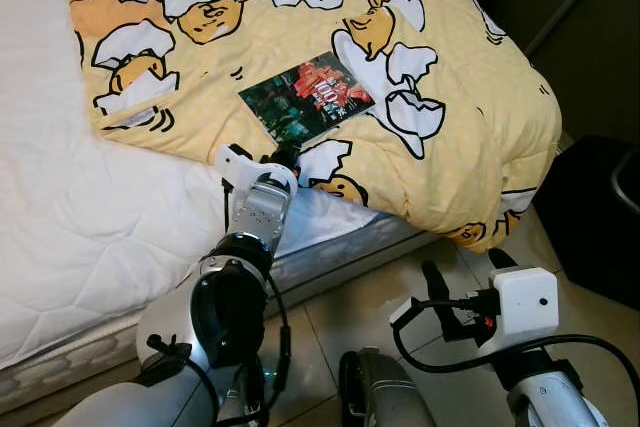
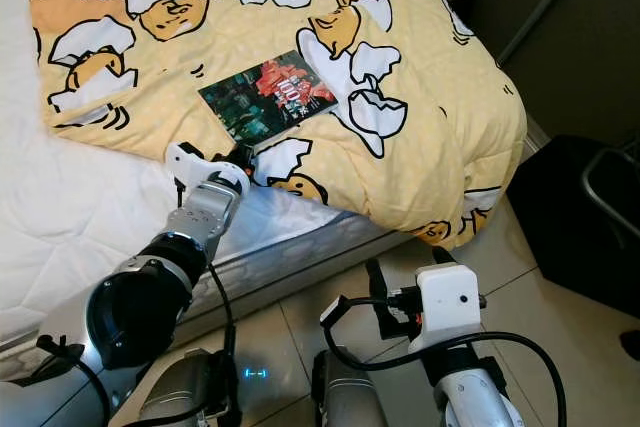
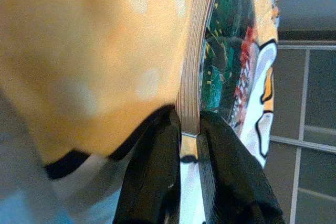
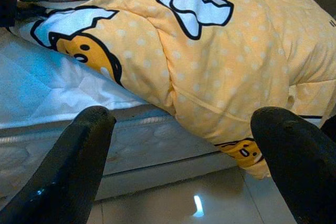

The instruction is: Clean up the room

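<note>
Left wrist view: left gripper (image 3: pixel 190 129) clamped on near edge of dark glossy paperback book (image 1: pixel 305 96) lying on yellow egg-print quilt (image 1: pixel 470 97); pick-up step, next lift clear; right gripper (image 4: pixel 184 145) spread, idle in the air beside the bed

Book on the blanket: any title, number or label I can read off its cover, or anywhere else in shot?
"100": large white digits on the red part of the book cover, judging by the head views.
Other cover print: too small and blurred to read.
Blanket: cartoon pattern, no text.

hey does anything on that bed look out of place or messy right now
Yes. A book lies on the rumpled yellow comforter, which slumps off the mattress corner toward the floor. The left gripper fingers pinch the book's edge.
</note>
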### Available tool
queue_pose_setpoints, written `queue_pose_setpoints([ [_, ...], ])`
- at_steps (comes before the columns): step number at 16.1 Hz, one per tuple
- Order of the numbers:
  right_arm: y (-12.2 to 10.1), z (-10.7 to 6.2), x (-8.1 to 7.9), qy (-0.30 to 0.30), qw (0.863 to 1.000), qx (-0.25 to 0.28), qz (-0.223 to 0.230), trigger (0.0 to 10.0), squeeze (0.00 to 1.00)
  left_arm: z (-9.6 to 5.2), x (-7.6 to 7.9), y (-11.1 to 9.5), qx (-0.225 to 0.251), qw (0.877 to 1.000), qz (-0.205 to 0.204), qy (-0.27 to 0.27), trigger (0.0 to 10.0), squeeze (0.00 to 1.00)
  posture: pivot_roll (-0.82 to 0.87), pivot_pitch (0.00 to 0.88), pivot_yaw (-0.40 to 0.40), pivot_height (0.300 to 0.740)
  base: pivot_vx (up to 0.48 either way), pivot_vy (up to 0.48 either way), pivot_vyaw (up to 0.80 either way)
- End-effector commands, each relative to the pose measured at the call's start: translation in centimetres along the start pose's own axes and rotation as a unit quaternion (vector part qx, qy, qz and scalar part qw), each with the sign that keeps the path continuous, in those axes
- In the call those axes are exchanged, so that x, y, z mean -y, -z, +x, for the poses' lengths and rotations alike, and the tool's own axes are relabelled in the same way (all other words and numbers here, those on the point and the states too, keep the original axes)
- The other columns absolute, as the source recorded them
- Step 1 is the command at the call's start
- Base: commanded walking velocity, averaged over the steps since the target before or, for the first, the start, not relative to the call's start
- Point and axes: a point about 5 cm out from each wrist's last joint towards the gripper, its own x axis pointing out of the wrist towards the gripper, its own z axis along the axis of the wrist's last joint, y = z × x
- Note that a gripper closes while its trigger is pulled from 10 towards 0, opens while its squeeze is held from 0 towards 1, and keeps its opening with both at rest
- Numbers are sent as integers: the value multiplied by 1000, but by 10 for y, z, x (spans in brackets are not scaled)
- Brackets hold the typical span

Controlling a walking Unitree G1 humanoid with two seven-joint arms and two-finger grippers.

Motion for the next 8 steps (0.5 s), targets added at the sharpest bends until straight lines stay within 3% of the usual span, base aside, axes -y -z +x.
queue_pose_setpoints([
  [1, 6, 1, 2, 4, 1000, -12, 0, 10000, 0, 2, 7, -11, 17, 1000, -5, 18, 0, 0, -279, 232, -98, 695, 0, 0, 0],
  [3, 6, 6, 0, 3, 1000, -7, 3, 10000, 0, 2, 6, -21, 28, 999, 3, 25, 0, 0, -261, 225, -91, 695, 0, 0, 0],
  [4, 6, 14, -2, 0, 1000, 1, 7, 10000, 0, 1, 2, -41, 47, 998, 28, 33, 0, 0, -225, 212, -80, 695, 0, 0, 0],
  [8, 9, 25, -5, -6, 1000, 7, 10, 10000, 0, -8, -16, -81, 74, 992, 100, 30, 0, 0, -177, 192, -66, 695, 0, 0, 0],
])
